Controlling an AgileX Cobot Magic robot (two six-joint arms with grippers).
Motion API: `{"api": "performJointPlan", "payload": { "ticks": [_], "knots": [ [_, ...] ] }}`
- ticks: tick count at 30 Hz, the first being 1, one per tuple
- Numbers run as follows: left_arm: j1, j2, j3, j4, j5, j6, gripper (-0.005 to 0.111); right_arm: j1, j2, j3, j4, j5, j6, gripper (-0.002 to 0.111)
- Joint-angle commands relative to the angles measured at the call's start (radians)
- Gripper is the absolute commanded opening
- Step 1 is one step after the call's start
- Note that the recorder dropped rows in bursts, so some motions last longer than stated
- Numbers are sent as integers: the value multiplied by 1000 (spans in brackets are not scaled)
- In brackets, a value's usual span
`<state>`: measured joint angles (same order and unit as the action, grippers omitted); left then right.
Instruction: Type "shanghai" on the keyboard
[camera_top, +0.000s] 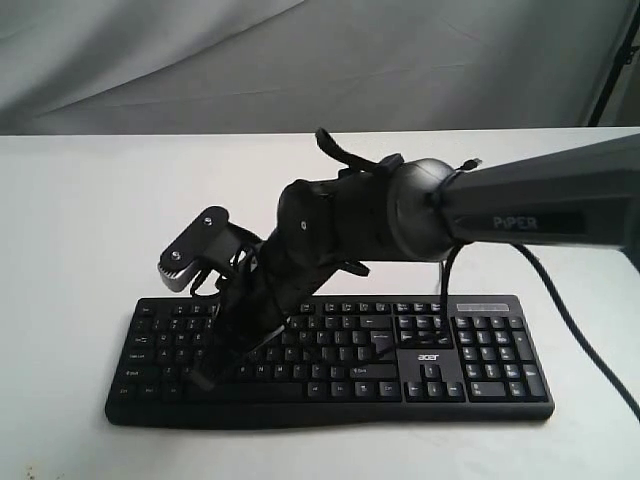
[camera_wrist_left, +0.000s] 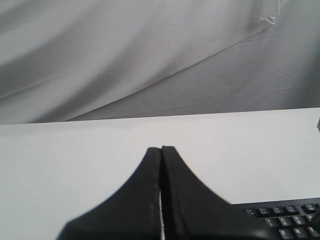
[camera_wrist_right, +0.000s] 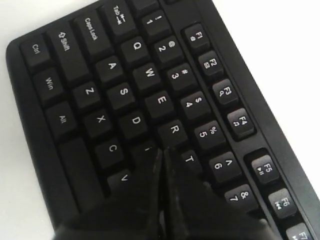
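Keyboard (camera_wrist_right: 75, 165) partly hidden under right end effector (camera_wrist_right: 162, 154), edges within frame

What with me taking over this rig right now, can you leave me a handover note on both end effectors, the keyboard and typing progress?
Right end effector: shut, over the left half of the keyboard, tips beside the R key and T key; the key beneath is hidden.
Left end effector: shut, off to the keyboard's side, tips clear of the keys.
Done: cannot tell, no typed output in view.
Left: confirm progress, then finish "shanghai".
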<state>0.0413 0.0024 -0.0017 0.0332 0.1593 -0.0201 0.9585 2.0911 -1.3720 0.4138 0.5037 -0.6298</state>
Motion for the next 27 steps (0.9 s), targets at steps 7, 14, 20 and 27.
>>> {"api": "performJointPlan", "payload": {
  "ticks": [7,14,20,27],
  "knots": [
    [-6,-2,2,-2,-6,-3,0,-3,-1,-9,-11,24,-1,0],
    [-6,-2,2,-2,-6,-3,0,-3,19,-9,-9,20,2,0],
    [-6,-2,2,-2,-6,-3,0,-3,19,-9,-11,20,2,0],
    [-6,-2,2,-2,-6,-3,0,-3,44,-9,-2,13,0,0]
  ]
}}
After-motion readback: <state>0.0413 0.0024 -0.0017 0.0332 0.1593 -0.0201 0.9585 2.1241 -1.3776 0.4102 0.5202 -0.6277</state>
